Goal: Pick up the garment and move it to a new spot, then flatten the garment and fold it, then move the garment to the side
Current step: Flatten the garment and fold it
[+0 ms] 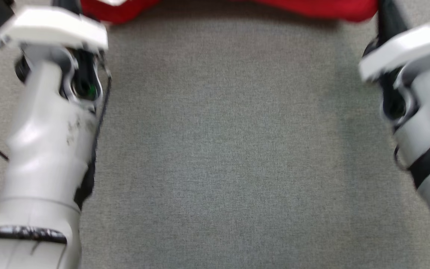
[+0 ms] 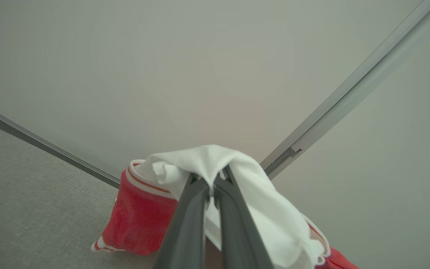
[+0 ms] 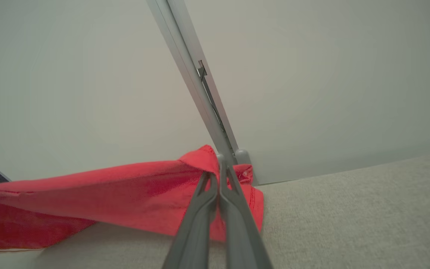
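**Grey worktop, red garment held at its far edge by both pincers**

Grey woven fabric covers the worktop (image 1: 222,149), and pale wall panels (image 2: 200,56) joined by a metal strip (image 2: 349,89) close it off behind. From the head view I see both my forearms reaching forward, with the garment (image 1: 237,7) as a red band along the top edge between them.

My left pincer (image 2: 213,183) is closed tight on a bunch of cloth where the white inner side is turned outward. Red mesh with white trim hangs below the grip, and its lowest corner looks to be at or just above the worktop. My right pincer (image 3: 220,168) is also closed, pinching a red hem. From there the cloth runs off in a long, fairly taut span towards my other arm.

I judge this to be the first step: the garment is picked up and is being carried to its new spot, not yet laid out. The head view is blurred, so I cannot tell how much cloth rests on the worktop.

Next I would bring both arms back together over the grey stretch between them. They should stay apart so the span remains taut, and I would lower the cloth evenly so that it lands flat. The turned-out white part at the left grip will likely need smoothing before any fold.
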Robot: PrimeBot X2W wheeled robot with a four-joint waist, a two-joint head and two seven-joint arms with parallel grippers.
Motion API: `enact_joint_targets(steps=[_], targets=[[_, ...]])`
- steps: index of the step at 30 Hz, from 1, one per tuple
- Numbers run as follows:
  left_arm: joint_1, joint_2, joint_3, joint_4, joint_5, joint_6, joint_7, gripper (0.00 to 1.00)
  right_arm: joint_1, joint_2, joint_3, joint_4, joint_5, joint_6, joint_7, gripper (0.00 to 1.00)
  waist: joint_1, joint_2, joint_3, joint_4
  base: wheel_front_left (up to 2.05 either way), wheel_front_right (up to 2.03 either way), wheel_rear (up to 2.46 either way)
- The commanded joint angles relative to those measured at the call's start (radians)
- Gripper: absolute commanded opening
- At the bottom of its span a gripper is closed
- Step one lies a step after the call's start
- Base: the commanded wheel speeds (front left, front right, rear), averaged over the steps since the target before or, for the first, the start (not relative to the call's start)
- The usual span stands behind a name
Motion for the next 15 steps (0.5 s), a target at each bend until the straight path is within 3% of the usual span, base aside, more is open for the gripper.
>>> enact_joint_targets(steps=[1, 7, 15], targets=[[0.072, 0.005, 0.002, 0.026, 0.016, -0.012, -0.002, 0.00, 0.067, 0.008, 0.053, 0.016, 0.003, 0.000, 0.018, 0.00, -0.0001, 0.0000, -0.064, 0.008, 0.00, 0.00, 0.00], [0.229, 0.048, -0.106, 0.115, 0.106, -0.061, 0.015, 0.00, 0.198, -0.011, 0.193, 0.016, 0.053, 0.000, 0.081, 0.00, -0.0001, 0.0000, -0.182, 0.001, 0.00, 0.00, 0.00], [0.377, 0.105, -0.221, 0.125, 0.171, -0.081, 0.038, 0.00, 0.293, -0.049, 0.322, 0.021, 0.083, 0.000, 0.110, 0.00, -0.0001, 0.0000, -0.275, -0.007, 0.00, 0.00, 0.00]])
